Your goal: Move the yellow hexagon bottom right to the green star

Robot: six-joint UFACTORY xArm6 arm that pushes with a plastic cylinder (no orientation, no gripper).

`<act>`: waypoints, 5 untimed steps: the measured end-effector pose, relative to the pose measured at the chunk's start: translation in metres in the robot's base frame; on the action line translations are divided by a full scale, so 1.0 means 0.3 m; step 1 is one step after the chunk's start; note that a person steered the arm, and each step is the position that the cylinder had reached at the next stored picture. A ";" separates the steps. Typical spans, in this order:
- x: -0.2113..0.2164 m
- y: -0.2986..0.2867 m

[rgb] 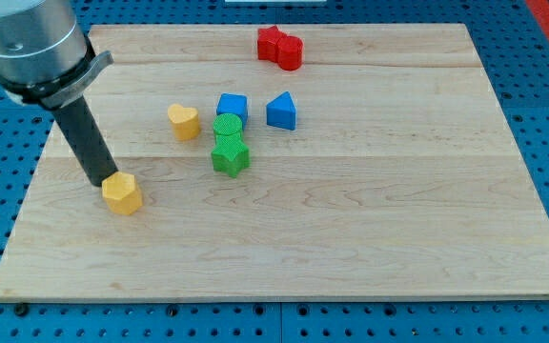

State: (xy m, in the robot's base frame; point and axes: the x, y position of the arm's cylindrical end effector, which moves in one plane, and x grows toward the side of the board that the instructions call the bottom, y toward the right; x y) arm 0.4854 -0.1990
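Where your rod comes down at the view's left, my tip (101, 181) sits on the desk (379, 219) just beside the yellow hexagon (122, 194), at that block's upper-left edge and seemingly touching it. You have no fingers on this arm, only the straight dark rod, so nothing is clasped or let go. You will see the yellow hexagon lying toward the desk's lower left, well apart from the green star (229, 158), which lies to its right and a little higher in the view. Just above the green star, touching it, you have a green round block (227, 127), and directly above that a blue cube (232, 105), also close against it. To the left of that column you will find a yellow heart (184, 122), standing near but apart. To the right of the blue cube sits a blue triangular block (281, 111). Near the view's top edge of the desk you can see a red block (280, 47), its shape hard to make out.
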 end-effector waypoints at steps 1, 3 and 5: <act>0.048 -0.018; 0.063 0.178; 0.255 0.145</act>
State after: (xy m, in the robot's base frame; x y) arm 0.5620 -0.1556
